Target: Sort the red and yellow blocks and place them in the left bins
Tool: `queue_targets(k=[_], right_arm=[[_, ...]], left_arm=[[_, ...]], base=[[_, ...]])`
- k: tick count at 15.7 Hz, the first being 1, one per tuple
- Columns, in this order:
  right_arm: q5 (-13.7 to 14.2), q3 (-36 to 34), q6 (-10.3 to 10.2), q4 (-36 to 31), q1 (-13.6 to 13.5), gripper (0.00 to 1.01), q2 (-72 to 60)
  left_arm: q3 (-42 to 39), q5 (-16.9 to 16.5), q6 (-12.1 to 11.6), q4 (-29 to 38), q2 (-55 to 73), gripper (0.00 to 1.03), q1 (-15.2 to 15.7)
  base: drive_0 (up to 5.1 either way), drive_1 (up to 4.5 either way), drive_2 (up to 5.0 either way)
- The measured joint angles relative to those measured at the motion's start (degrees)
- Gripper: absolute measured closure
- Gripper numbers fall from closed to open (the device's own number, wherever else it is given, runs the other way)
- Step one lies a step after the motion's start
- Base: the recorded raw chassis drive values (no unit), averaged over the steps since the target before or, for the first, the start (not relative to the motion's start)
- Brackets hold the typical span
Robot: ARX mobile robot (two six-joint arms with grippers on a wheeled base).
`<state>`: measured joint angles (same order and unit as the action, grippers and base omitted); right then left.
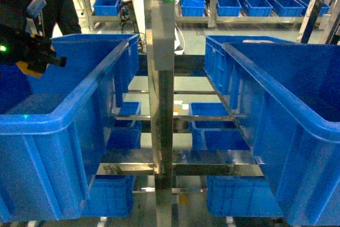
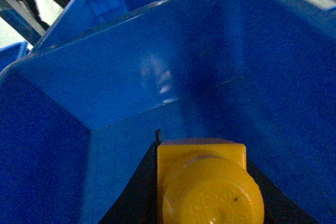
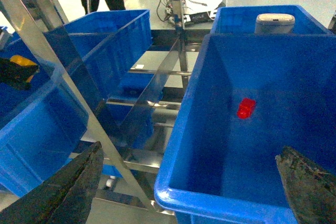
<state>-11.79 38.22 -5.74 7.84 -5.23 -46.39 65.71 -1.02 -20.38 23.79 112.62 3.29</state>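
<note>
The yellow block (image 2: 202, 182) is clamped stud-up between the dark fingers of my left gripper (image 2: 202, 149). It hangs over the inside of the left bin (image 2: 131, 77). In the head view that gripper (image 1: 40, 59) sits at the far left above the left bin (image 1: 53, 118), with a bit of yellow (image 1: 25, 69) showing under it. The red block (image 3: 245, 107) lies on the floor of the right-hand blue bin (image 3: 178, 129). My right gripper (image 3: 189, 150) is open above that bin's near rim, with nothing between its fingers. It is out of the head view.
A steel upright post (image 1: 159, 78) stands between the two big bins, with the right bin (image 1: 297, 115) beside it. Smaller blue crates (image 1: 215, 131) sit on lower shelves. A grey-white object (image 3: 274, 23) rests in a farther crate. A person in black (image 1: 58, 3) stands behind.
</note>
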Motion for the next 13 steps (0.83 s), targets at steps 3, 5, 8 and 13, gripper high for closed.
queue_targets(k=[3,5,8,13], right_arm=[[0.02,0.00,0.02,0.02,0.00,0.03,0.00],[0.00,0.00,0.02,-0.02,0.00,0.03,0.02],[0.00,0.00,0.02,0.04,0.00,0.03,0.00],[0.04,0.00,0.02,0.02,0.00,0.03,0.00]], left_arm=[[5.16,6.43,-13.33,8.87,13.11,0.77,3.39],[5.22,6.84,-16.09,9.46,14.08,0.77,5.03],[4.00,3.63,-13.07,5.25,9.73,0.50,4.31],[-7.98,-9.73,-7.76,-6.67,-13.77,0.05,6.93]], base=[[0.0,0.00,0.0],[0.0,0.00,0.0],[0.0,0.00,0.0],[0.0,0.00,0.0]])
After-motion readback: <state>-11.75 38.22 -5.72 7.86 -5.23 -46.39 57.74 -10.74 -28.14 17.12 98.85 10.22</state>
